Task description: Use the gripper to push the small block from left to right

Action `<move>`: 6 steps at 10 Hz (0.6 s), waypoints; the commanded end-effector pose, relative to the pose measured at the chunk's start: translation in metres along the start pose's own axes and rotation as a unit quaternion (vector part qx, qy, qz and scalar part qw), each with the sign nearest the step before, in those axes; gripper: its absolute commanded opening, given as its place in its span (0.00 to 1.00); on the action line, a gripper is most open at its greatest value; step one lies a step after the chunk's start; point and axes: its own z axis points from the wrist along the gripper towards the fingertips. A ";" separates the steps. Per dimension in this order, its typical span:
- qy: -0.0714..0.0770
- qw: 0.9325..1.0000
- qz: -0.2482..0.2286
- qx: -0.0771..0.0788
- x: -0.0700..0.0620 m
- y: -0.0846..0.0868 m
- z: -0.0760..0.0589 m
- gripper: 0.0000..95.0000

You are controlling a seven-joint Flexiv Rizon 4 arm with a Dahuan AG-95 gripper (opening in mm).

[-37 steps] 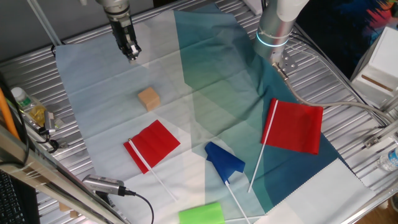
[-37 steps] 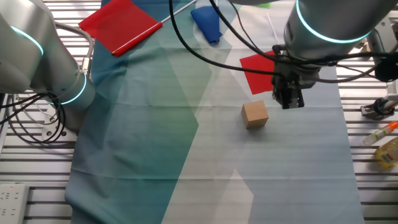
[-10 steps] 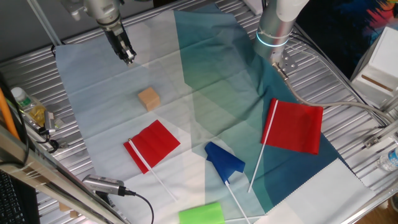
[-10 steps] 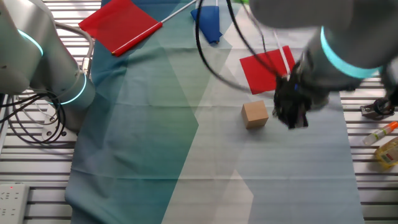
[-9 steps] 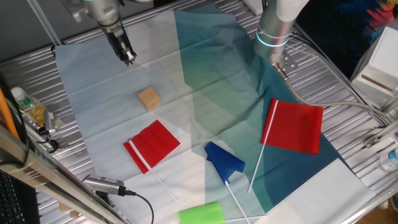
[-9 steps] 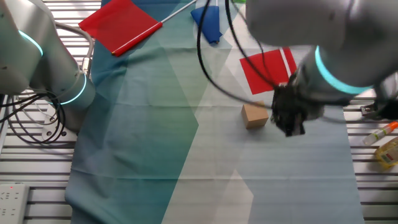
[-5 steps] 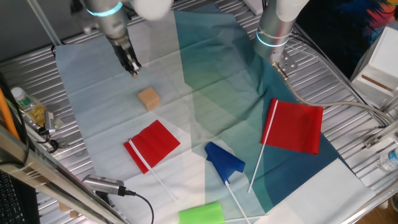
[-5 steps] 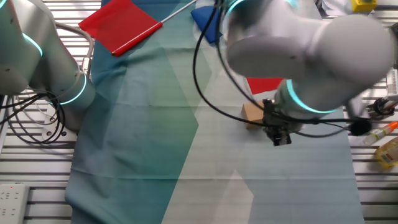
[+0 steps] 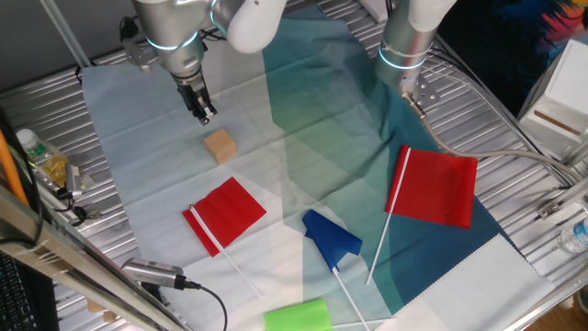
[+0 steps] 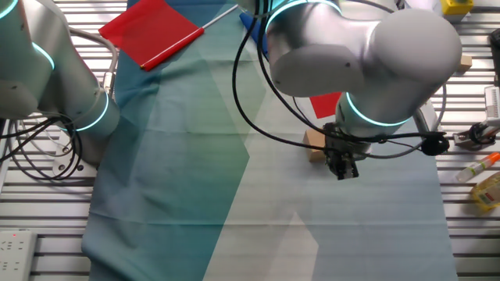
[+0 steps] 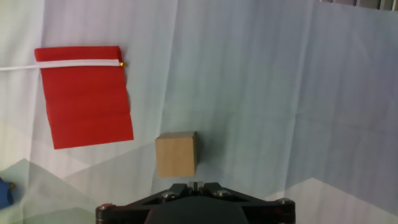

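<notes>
The small block [image 9: 220, 145] is a light tan wooden cube on the pale blue cloth. It also shows in the other fixed view [image 10: 313, 142], partly hidden by the arm, and in the hand view [image 11: 176, 154]. My gripper [image 9: 205, 114] is shut and empty, its tip low over the cloth just behind the block. In the other fixed view the gripper [image 10: 344, 167] is beside the block. In the hand view the shut gripper [image 11: 194, 185] sits just short of the block's near face, a thin gap apart.
A small red flag [image 9: 227, 211] lies just in front of the block. A blue flag [image 9: 331, 237], a large red flag [image 9: 439, 187] and a green flag [image 9: 297, 315] lie further right. A second arm base [image 9: 404, 46] stands at the back.
My gripper has come down and moved toward the block, from well behind it to close by it. The block has not moved.
</notes>
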 end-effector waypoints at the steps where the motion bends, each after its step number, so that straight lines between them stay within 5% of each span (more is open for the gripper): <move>1: -0.006 1.000 -0.002 -0.005 0.002 0.001 -0.001 0.00; 6: -0.017 1.000 0.002 -0.009 0.014 0.009 0.006 0.00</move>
